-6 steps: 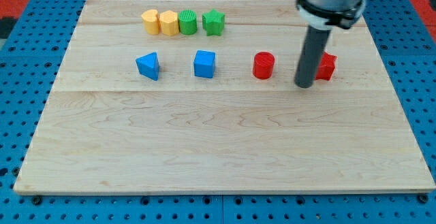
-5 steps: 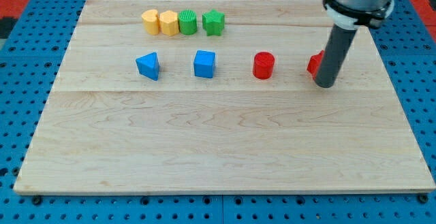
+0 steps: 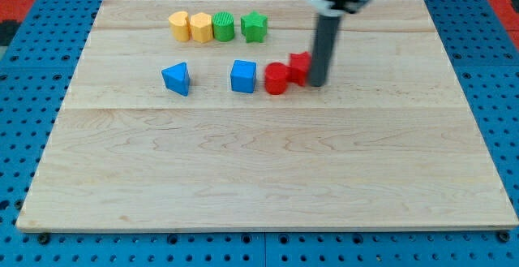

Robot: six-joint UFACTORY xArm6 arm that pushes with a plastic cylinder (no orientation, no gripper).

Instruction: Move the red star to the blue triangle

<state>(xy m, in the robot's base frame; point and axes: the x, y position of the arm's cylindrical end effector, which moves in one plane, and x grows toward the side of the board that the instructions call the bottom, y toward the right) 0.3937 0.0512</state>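
Note:
The red star (image 3: pixel 300 67) lies near the board's middle, partly hidden behind my rod. My tip (image 3: pixel 317 83) rests against the star's right side. The star touches a red cylinder (image 3: pixel 277 79) on its left. The blue triangle (image 3: pixel 177 79) lies further to the view's left, with a blue cube (image 3: pixel 243 76) between it and the red blocks.
A row of blocks sits near the view's top: a yellow block (image 3: pixel 178 25), another yellow block (image 3: pixel 199 27), a green cylinder (image 3: pixel 223 27) and a green star (image 3: pixel 254 26). The wooden board (image 3: pixel 259 170) lies on a blue pegboard.
My tip went round to the star's right and swept left, pushing the red star leftward into the red cylinder, which also shifted left toward the blue cube.

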